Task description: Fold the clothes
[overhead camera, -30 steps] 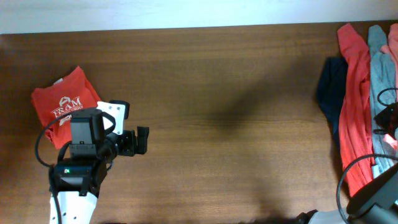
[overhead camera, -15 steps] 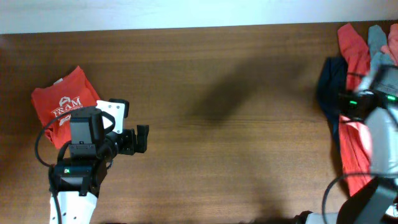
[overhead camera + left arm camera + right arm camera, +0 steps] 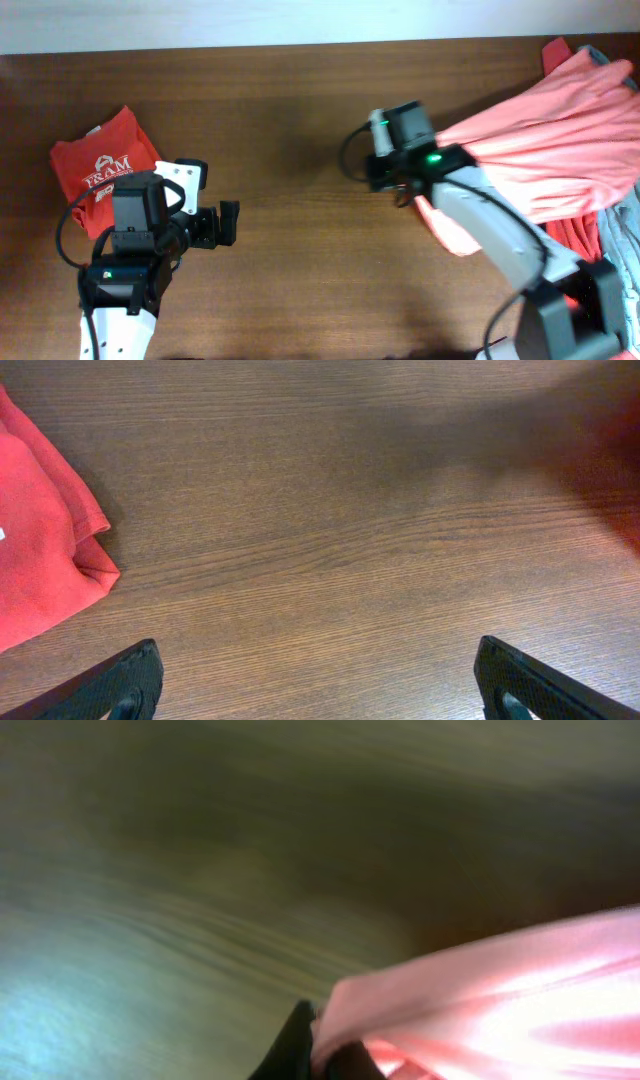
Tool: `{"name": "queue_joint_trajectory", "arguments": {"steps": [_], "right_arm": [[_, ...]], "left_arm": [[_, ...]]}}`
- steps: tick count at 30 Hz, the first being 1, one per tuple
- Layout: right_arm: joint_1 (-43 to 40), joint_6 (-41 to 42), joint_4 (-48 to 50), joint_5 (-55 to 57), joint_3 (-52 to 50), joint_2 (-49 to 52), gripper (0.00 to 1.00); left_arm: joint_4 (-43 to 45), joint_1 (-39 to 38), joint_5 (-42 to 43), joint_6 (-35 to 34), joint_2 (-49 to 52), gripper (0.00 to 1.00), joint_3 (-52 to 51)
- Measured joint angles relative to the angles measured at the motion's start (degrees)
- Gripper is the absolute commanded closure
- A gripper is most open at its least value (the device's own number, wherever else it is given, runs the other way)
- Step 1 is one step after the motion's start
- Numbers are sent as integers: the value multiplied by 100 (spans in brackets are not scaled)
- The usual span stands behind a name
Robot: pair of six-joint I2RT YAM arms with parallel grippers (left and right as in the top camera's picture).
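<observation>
A plain salmon-pink shirt (image 3: 540, 140) hangs stretched from the pile at the right edge toward the table's middle. My right gripper (image 3: 392, 185) holds its left end. The blurred right wrist view shows that gripper (image 3: 325, 1055) shut on a bunched fold of the pink shirt (image 3: 500, 990), above bare wood. A folded red shirt with white lettering (image 3: 105, 165) lies at the far left. My left gripper (image 3: 225, 225) stands open just right of it. In the left wrist view the left gripper (image 3: 325, 690) has only wood between its fingertips (image 3: 130, 680), with the red shirt (image 3: 40, 560) at the left edge.
More clothes lie at the right edge under the lifted shirt: coral-red fabric (image 3: 570, 240) and a grey piece (image 3: 622, 215). The brown wooden table (image 3: 300, 120) ends at a pale wall along the top.
My right arm has swung from the right edge to the table's middle, pulling the pink shirt out of the pile and spreading it leftward. The left arm has not moved.
</observation>
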Motion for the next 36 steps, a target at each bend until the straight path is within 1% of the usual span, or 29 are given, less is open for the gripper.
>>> {"name": "queue_joint_trajectory", "arguments": {"steps": [4, 6, 8, 9, 11, 12, 13, 14, 16, 17, 19, 22, 26, 29, 32, 34, 36], "right_arm": [[479, 87, 717, -7, 0, 426, 93], [636, 170, 1185, -15, -4, 638, 91], [748, 221, 1633, -24, -2, 833, 85], [787, 229, 1801, -24, -2, 896, 79], [894, 291, 2151, -28, -4, 1023, 70], [918, 243, 2203, -37, -4, 1038, 44], [970, 297, 2302, -46, -4, 1045, 30], [977, 313, 2332, -63, 0, 1043, 24], [968, 295, 2236, -72, 26, 1043, 7], [953, 304, 2144, -85, 42, 1040, 1], [868, 258, 1838, -105, 105, 1005, 1], [509, 245, 1023, -9, 317, 758, 1], [-275, 247, 7, 201, 752, 114, 1], [-883, 243, -629, 306, 964, -459, 1], [-1373, 243, -1303, 380, 1019, -911, 1], [-1572, 243, -1633, 380, 1021, -1005, 1], [-1733, 243, -1908, 391, 1021, -999, 1]], "left_arm": [[0, 0, 0, 0, 0, 1, 0], [-2, 0, 0, 0, 0, 1, 0], [0, 0, 0, 0, 0, 1, 0], [0, 0, 0, 0, 0, 1, 0], [2, 0, 0, 0, 0, 1, 0], [0, 0, 0, 0, 0, 1, 0], [0, 0, 0, 0, 0, 1, 0], [2, 0, 0, 0, 0, 1, 0], [37, 0, 0, 0, 0, 1, 0], [76, 0, 2, 0, 0, 1, 0], [284, 0, 46, 0, 0, 1, 0], [822, -2, 221, -20, 39, 1, 2], [1388, -160, 341, -44, 378, 1, 17], [1845, -485, 391, -149, 946, 1, 24], [2444, -920, 446, -295, 1746, 0, 31], [2839, -1182, 468, -415, 2273, 1, 33], [3436, -1443, 505, -549, 2852, 1, 42]]}}
